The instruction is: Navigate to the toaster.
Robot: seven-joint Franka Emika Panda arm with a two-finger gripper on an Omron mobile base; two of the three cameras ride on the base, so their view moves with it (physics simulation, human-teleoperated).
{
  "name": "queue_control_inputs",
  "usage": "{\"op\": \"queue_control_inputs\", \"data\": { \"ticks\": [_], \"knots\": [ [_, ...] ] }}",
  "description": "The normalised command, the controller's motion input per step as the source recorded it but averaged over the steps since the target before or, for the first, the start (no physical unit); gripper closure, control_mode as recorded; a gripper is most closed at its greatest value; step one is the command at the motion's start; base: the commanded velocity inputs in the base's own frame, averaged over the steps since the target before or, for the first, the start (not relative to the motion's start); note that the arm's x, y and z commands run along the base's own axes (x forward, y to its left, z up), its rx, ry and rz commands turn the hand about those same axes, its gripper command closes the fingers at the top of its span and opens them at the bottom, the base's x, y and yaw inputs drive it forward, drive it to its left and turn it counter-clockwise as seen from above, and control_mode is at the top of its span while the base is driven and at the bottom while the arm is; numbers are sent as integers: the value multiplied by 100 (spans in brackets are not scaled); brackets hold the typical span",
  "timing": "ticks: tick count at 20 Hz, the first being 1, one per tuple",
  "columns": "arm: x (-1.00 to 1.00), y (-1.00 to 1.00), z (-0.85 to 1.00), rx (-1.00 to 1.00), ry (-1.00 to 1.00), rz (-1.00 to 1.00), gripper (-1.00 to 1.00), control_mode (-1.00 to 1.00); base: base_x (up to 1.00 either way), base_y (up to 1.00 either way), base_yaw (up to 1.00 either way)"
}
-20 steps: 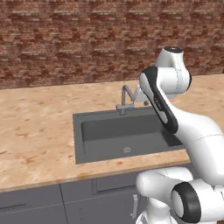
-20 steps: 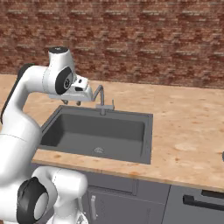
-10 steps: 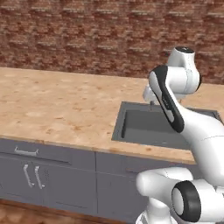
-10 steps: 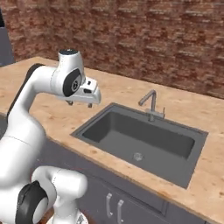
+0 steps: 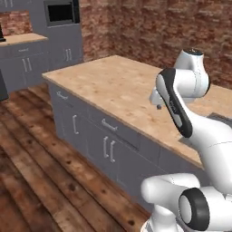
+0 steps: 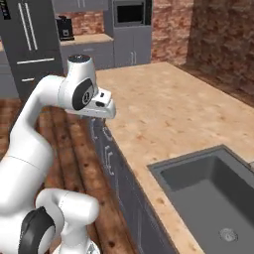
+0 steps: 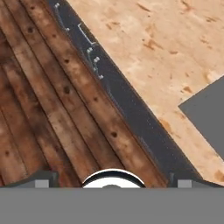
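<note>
Judging where the toaster stands is not possible from these views; I cannot tell. The hand (image 6: 105, 110) hangs over the floor, just in front of the front edge of the tabletop (image 6: 163, 109), the line where the pale wood top meets the grey cupboards (image 5: 90, 131) beneath it. It has hold of nothing that can be seen, and its fingers are wide apart.

The hand's own camera looks straight down: the front edge runs slantwise across it, with speckled wood on one side, dark floorboards (image 7: 43, 109) on the other, and the cupboard fronts with their thin metal handles (image 7: 89, 41) between.

A dark grey sink (image 6: 208, 188) is sunk into the tabletop, well apart from the hand, towards the near right end in the right base view. A brick wall (image 6: 218, 34) runs along the far edge of the tabletop.

Across the floor, at the far side of the room, stand a tall grey fridge (image 6: 30, 44), a built-in oven (image 6: 130, 12) and a short counter (image 6: 84, 38) between them, with a small dark machine (image 6: 64, 27) on its left end.
</note>
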Motion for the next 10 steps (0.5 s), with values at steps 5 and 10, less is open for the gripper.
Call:
{"op": "queue_control_inputs", "data": {
  "ticks": [5, 10],
  "knots": [
    [0, 0, 0, 0, 0, 0, -100, 100, -4, 0, 93],
    [0, 0, 0, 0, 0, 0, -100, 100, 0, -1, 86]
  ]
}}
